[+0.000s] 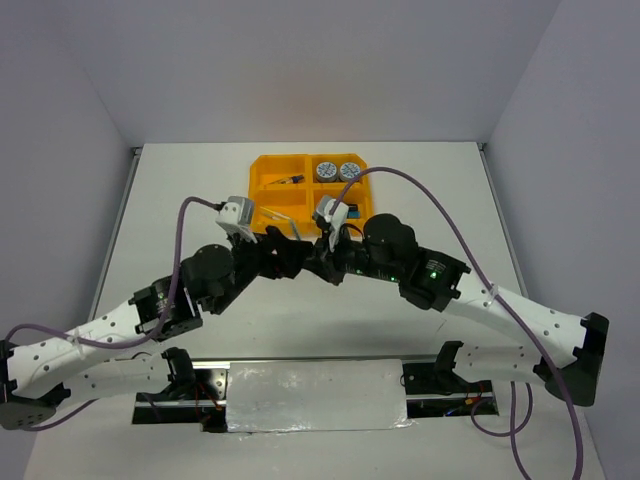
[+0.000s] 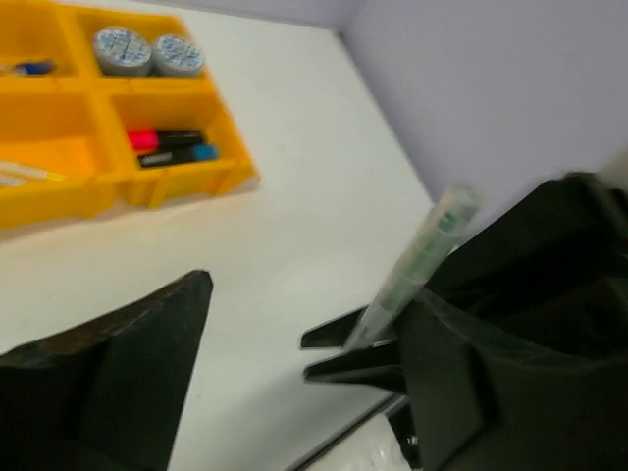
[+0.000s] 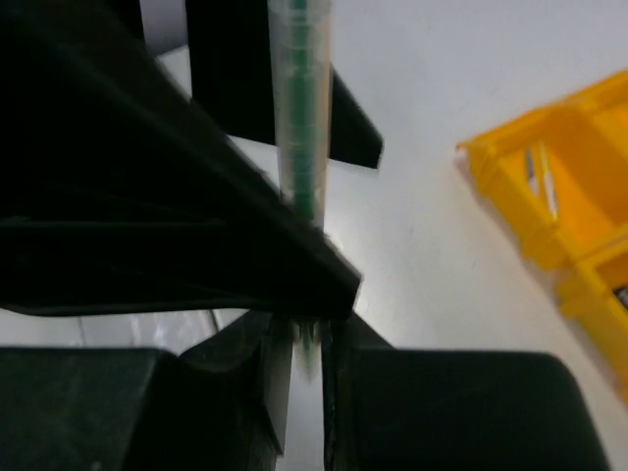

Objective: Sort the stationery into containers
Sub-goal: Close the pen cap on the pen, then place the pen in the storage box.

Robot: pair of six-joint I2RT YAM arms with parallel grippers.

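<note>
Pen, pale with a green core, sits clamped in my right tool, above the counter and near the orange-yellow tray. My left tool has its fingers spread apart around the pen, not gripping it. Two tape rolls and the highlighters lie in separate tray compartments.

Nothing legible anywhere. On the two tape rolls, only a blue-white pattern, too fine to make out as lettering. Along the barrel of the pale pen, greenish marks, blurred beyond reading. Likewise no readable print on the highlighters or on the orange-yellow tray.
</note>
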